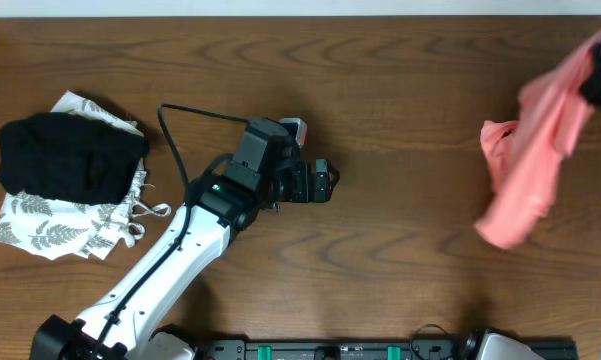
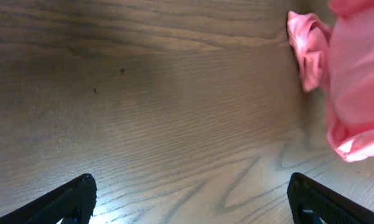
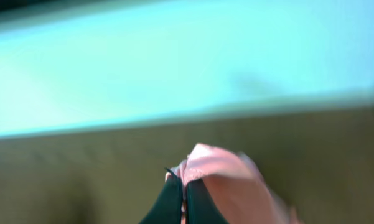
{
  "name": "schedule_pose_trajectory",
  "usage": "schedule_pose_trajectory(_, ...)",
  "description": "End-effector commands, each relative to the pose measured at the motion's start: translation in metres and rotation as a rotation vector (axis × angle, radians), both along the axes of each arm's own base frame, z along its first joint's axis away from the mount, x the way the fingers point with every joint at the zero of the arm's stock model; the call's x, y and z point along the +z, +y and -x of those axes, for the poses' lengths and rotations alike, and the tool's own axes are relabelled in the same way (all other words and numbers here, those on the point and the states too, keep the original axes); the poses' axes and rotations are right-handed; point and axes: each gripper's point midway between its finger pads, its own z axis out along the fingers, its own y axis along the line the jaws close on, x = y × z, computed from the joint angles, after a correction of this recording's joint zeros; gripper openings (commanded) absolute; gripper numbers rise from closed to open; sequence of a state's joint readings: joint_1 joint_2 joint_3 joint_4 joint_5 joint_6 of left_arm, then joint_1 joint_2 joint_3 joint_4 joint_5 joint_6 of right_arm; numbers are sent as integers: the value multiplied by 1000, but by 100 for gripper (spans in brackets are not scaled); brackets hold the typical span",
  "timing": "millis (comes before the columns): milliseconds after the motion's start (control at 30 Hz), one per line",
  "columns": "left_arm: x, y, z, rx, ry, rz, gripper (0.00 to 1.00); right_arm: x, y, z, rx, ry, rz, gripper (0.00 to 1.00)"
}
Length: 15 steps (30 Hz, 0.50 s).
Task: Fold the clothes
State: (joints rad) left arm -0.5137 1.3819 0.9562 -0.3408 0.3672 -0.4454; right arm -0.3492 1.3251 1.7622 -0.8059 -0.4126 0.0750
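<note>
Salmon-pink T-shirt point(image 1: 535, 150) hangs bunched at the right edge of the overhead frame, its top pinched in the clenched right gripper point(image 3: 182, 183) at upper right. Mid-frame, the left gripper point(image 1: 328, 186) has its jaws spread wide above the bare table point(image 1: 400, 70), grasping nothing. At far left, a black garment point(image 1: 70, 155) lies on a leaf-print garment point(image 1: 50, 232).

L arm point(image 1: 170, 255) extended, L tool point(image 1: 327, 184) jaws wide, R tool point(image 3: 184, 194) raised, pinched tight

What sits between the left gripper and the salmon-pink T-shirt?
Nothing: only bare brown wooden table between left gripper and salmon-pink T-shirt, shown in the overhead view.
</note>
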Motion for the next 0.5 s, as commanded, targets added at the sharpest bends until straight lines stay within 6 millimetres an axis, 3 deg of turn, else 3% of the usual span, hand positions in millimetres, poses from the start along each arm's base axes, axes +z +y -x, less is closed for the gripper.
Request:
schedule_pose_trajectory(0,10,-2,-2,-3,-19,20,98,75,37,17,180,-229,-30,1)
schedule_pose_trajectory(100,11,-2,-2,-4,-22,22,98,104,35,14,162,-330,-83,1)
schedule_pose_trajectory(200,11,-3,-3,-4,-24,24,98,98,17,7,46,-303,-163,1)
schedule_pose_trajectory(267,11,-3,-2,-6,-23,26,98,97,31,7,129,-293,-190,1)
schedule_pose_trajectory(367,11,-4,-2,-10,-22,29,98,112,62,12,348,-349,-177,1)
schedule_pose_trajectory(467,13,-5,-3,-10,-28,32,98,117,54,7,291,-359,-226,1)
